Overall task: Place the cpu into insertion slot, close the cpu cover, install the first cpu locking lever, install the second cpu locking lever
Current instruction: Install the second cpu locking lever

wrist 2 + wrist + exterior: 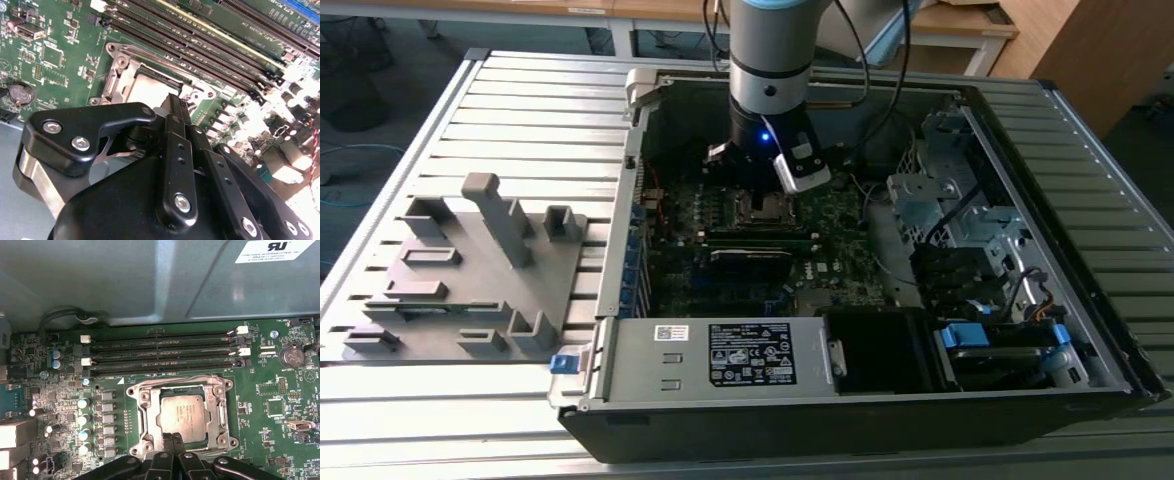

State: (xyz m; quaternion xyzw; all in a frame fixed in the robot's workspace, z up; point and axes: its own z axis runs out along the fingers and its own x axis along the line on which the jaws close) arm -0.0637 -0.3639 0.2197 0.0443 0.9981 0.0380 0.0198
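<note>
Dull silver-grey cpu [182, 416], flat and square, seated in the insertion slot [150, 427] on the green motherboard [270, 405]; pale top also visible in the second wrist view [150, 90]. Cpu cover [181, 387] as a thin metal frame around the chip; lowered or still raised: cannot tell. Locking levers not made out with certainty.

Gripper [172, 437] directly over the socket's near edge, black fingers drawn together into a narrow point, tips at or just above the chip's edge; contact not confirmed. Nothing clamped between the jaws as far as visible. In the second wrist view, gripper [172, 100] tip resting at the socket's rim.

Step in hand, by judgement: placing done or nearly done, work now at the cover or a pressing-down of the chip. Next move, by judgement: calls for a small, straight, low-force motion, square to the socket, no sideways drag across the chip.

Edges and room: long black memory slots [160, 352] just beside the socket on one side; row of small cylindrical capacitors [85, 425] near another side; grey metal chassis wall [150, 280] beyond the memory slots. Open room straight above the socket; tight laterally.

Exterior view: arm [774, 70] reaching down into the open computer case [854, 410], case lying on a slatted metal bench [520, 90]; grey moulded fixture [467, 270] well apart, on the exterior view's left.
</note>
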